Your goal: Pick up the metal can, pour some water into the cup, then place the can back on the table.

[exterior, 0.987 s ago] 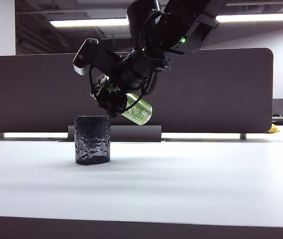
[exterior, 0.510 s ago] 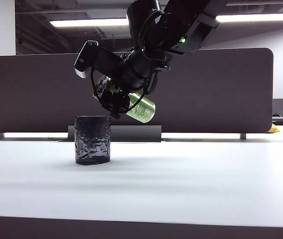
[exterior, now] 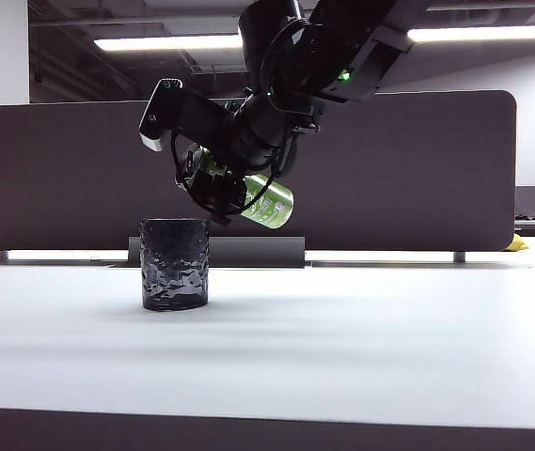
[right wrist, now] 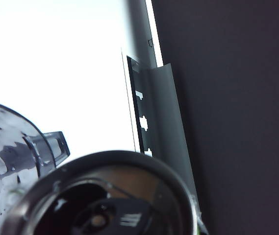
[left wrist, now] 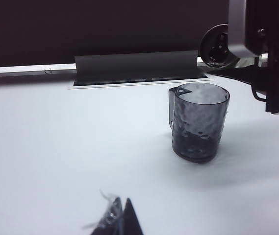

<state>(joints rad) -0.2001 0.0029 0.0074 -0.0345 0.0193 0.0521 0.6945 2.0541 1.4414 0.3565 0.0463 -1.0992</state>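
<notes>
The green metal can (exterior: 269, 202) hangs tilted in the air, just above and to the right of the cup (exterior: 175, 264), with my right gripper (exterior: 222, 184) shut on it. Its upper end points up-left, above the cup, and is hidden by the gripper in the exterior view. In the right wrist view the can's silver top (right wrist: 105, 196) looms close, beside the cup's rim (right wrist: 12, 142). The dark bumpy cup (left wrist: 199, 122) stands upright on the white table (exterior: 389, 338). My left gripper (left wrist: 121, 216) is shut and empty, low over the table, well short of the cup.
A dark brown partition panel (exterior: 408, 169) runs behind the table, with a grey cable tray (exterior: 248, 252) at its foot. The right arm (left wrist: 264, 44) reaches over the cup's far side in the left wrist view.
The can has turned slightly in the right gripper, its lower end lifting a little. The cup and the left gripper have not moved.
</notes>
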